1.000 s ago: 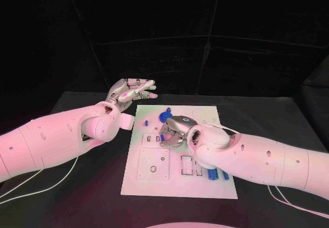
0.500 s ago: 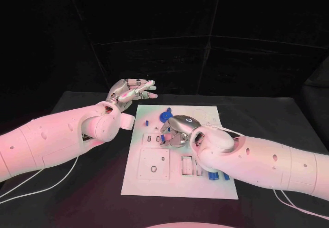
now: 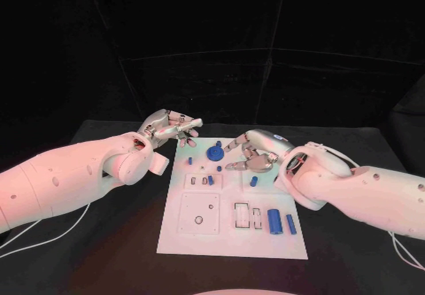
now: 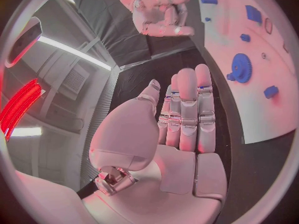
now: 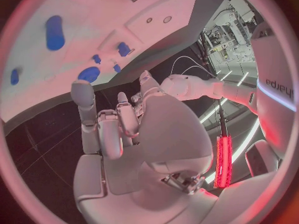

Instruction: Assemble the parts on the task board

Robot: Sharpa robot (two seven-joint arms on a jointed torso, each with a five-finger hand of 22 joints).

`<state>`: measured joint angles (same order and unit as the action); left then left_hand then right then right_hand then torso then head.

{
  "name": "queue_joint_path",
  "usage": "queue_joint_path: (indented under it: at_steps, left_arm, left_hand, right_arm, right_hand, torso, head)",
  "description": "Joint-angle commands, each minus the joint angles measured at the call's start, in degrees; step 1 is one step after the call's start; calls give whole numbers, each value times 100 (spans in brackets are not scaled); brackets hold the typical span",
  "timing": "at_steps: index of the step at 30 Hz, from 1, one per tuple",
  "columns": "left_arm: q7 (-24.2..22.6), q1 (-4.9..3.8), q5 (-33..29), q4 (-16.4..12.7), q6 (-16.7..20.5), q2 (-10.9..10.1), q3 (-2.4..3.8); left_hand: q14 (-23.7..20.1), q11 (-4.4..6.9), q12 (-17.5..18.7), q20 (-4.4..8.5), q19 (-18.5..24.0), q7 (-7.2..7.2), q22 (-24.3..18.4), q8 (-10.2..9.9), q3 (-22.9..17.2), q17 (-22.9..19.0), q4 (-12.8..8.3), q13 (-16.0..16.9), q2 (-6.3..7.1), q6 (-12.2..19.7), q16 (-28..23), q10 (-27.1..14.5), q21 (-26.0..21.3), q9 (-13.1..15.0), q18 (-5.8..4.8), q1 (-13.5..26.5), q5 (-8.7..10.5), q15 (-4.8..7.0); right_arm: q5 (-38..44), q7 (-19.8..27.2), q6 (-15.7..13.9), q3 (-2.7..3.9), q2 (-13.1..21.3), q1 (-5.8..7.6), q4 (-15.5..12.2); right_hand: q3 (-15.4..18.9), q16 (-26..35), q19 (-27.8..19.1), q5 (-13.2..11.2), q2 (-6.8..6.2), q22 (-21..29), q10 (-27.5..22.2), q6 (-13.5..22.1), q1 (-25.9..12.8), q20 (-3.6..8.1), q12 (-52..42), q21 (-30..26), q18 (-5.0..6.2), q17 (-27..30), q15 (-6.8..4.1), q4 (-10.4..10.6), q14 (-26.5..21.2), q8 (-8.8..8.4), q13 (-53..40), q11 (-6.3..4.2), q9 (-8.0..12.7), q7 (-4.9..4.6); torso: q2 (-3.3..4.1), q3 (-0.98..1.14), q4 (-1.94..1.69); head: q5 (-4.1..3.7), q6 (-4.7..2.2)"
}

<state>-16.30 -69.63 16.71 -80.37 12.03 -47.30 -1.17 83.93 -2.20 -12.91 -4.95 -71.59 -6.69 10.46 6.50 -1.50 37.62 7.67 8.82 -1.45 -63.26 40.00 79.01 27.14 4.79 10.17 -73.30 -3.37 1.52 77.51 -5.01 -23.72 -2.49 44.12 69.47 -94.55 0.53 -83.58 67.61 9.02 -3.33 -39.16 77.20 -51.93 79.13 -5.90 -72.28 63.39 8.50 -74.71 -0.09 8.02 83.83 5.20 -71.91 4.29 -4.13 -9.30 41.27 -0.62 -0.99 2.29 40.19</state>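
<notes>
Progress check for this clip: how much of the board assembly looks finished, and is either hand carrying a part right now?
Partly done, at a guess. On the white task board, a blue gear and several small blue pegs appear seated. Neither hand carries anything: the left hand hovers off the board's far left corner, and the right hand hovers above the board with its fingers apart. Two blue cylinders lie loose at the near right edge.

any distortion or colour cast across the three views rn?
Head view: straight edges, pink light on the white task board and arms, black backdrop. Left wrist view: fisheye, board edge curves, pink tint on left hand. Right wrist view: same bending; right hand pinkish, red strip light glaring.
</notes>
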Motion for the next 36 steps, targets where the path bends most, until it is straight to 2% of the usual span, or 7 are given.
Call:
queue_joint_path:
  at_steps: [1,4,5,9,12,20,36]
  left_arm:
    - [1671,-47,1810,-61,-752,-19,6]
    - [2248,-83,2369,-121,-1052,-24,6]
    - [2463,-99,2525,-144,-1157,-25,6]
    - [3253,-177,3041,-223,-1550,0,7]
    - [3680,-231,3334,-247,-1748,64,6]
    - [4321,-335,3856,-202,-1955,347,-91]
    - [4587,-559,4348,171,-2281,942,-456]
  left_hand:
    - [365,104,-389,136,-367,72,268,115,103,2114,215,446,-81,-56,2259,95,455,81,24,214,-39,65]
    - [484,132,-778,193,-608,87,953,233,225,3745,291,846,-17,-70,3755,77,1172,162,-42,262,16,136]
    - [494,155,-980,229,-984,103,2468,293,268,4181,328,1071,-25,-39,4143,-35,2425,205,-239,255,-51,146]
    - [530,161,-1589,270,-1284,117,4742,516,373,4850,439,1702,-83,54,4699,-318,4202,348,-526,269,27,154]
    - [596,191,-2023,263,-1399,151,5689,739,449,5194,560,2123,-165,69,4966,-463,4898,494,-653,338,30,190]
    - [607,297,-4640,317,-1444,324,6489,1584,904,5238,853,4736,-263,216,5000,-204,5472,1242,-750,693,54,296]
    - [607,359,-5067,366,-1499,397,6892,2256,1497,5238,895,5144,-343,563,5000,-242,5718,2043,-810,1092,67,340]
  right_arm:
    - [-1839,561,356,6,268,210,68]
    - [-2417,620,442,6,494,355,131]
    - [-2628,656,462,6,564,400,162]
    - [-3377,856,496,6,743,517,323]
    - [-3683,1035,529,6,782,558,430]
    - [-3947,1397,590,6,716,597,668]
    - [-3765,1430,394,5,532,606,976]
  right_hand:
    - [43,274,-246,37,55,514,-187,-167,107,36,359,-332,131,395,-60,-84,167,96,365,-55,-20,42]
    - [74,916,-583,44,110,1150,-627,-255,195,80,1154,-844,219,1358,-86,-170,-105,160,1112,-90,-18,81]
    - [73,1270,-656,47,133,1227,-898,-281,233,87,1634,-980,213,1831,-81,-198,-252,177,1547,-95,-16,83]
    - [55,3468,-913,31,209,1665,-1488,-350,364,50,3394,-1713,210,4242,-25,-273,-942,197,3070,-67,9,74]
    - [15,4422,-1193,57,225,2007,-1601,-359,428,-69,4280,-2301,177,4635,50,-257,-1315,161,3795,21,23,32]
    - [-54,6569,-1155,201,113,2794,-705,-466,505,-346,6198,-3513,225,5767,244,-59,-1100,-15,5907,90,17,-48]
    - [6,6823,-717,217,52,2933,-131,-636,485,-253,6299,-3653,207,5817,105,-41,-523,-41,6157,-8,26,29]
  torso:
    - [-67,12,24]
    - [-104,18,26]
    - [-116,21,30]
    - [-167,47,52]
    - [-202,71,59]
    - [-264,103,80]
    - [-285,106,86]
  head:
    - [15,30]
    - [17,51]
    - [19,54]
    - [42,81]
    - [49,91]
    - [58,137]
    - [93,198]
